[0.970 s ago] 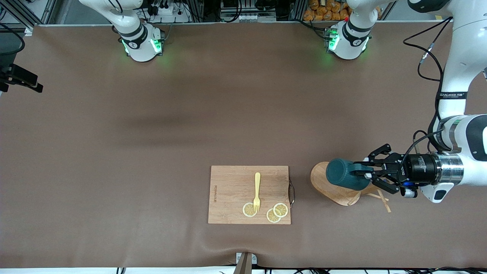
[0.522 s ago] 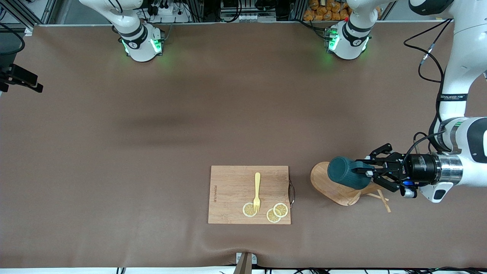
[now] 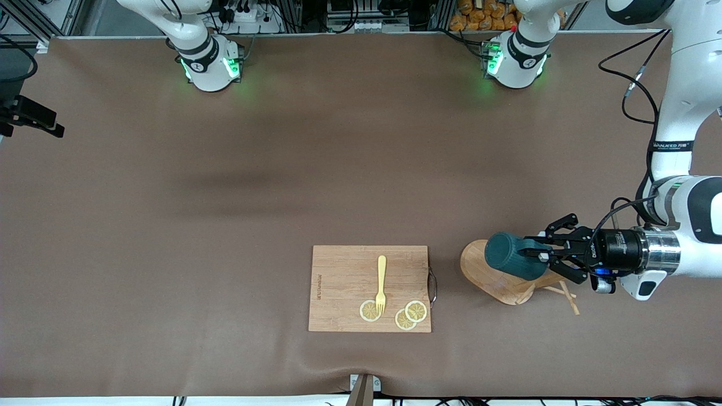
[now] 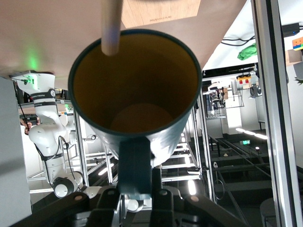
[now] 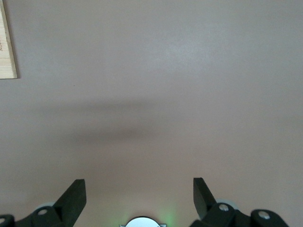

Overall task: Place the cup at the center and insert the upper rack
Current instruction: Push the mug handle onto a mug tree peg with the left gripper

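The dark teal cup [image 3: 510, 256] hangs on its side over the upper rack's oval wooden base [image 3: 478, 272], toward the left arm's end of the table. My left gripper [image 3: 540, 255] is shut on the cup's handle. The left wrist view looks into the cup's yellowish-tan inside [image 4: 135, 90], with my left gripper [image 4: 137, 189] clamped on the handle [image 4: 135, 163] and a round wooden rod of the rack [image 4: 111, 28] crossing the cup's rim. Thin pegs [image 3: 567, 298] stick out below the gripper. My right gripper [image 5: 138, 188] is open over bare table.
A rectangular wooden cutting board [image 3: 344, 270] lies near the front camera, beside the rack toward the right arm's end. It carries a yellow fork [image 3: 381, 282] and lemon slices [image 3: 410, 314]. Its edge [image 5: 7, 42] shows in the right wrist view.
The left gripper and the cup have drifted slightly over the rack's base. The right arm has not moved.
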